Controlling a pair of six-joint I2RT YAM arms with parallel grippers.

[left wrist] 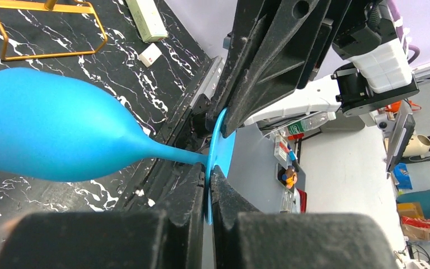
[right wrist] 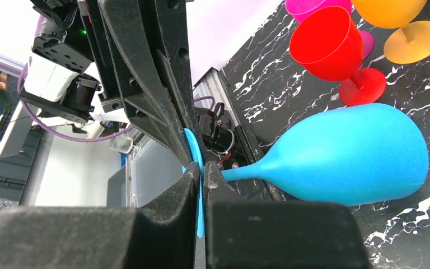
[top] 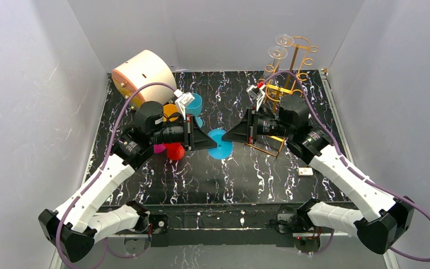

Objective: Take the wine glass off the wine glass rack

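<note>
A blue wine glass (top: 219,147) is off the rack, held sideways above the table's middle between both arms. My left gripper (left wrist: 209,180) is shut on the edge of its flat foot (left wrist: 222,140), with the bowl (left wrist: 50,126) stretching left over the marbled table. From the opposite side my right gripper (right wrist: 201,175) is shut on the same foot, its bowl (right wrist: 353,154) pointing right. From above, the left gripper (top: 215,141) and right gripper (top: 225,136) meet tip to tip. The gold wine glass rack (top: 297,59) stands at the back right, with two clear glasses (top: 280,47) hanging from its hooks.
A red glass (right wrist: 330,45), an orange glass (right wrist: 403,22) and a magenta glass (right wrist: 313,7) stand left of centre. A cream drum (top: 144,73) and a teal cup (top: 194,103) sit at the back left. The rack's wire base (left wrist: 50,33) and a small white block (top: 306,171) lie on the right.
</note>
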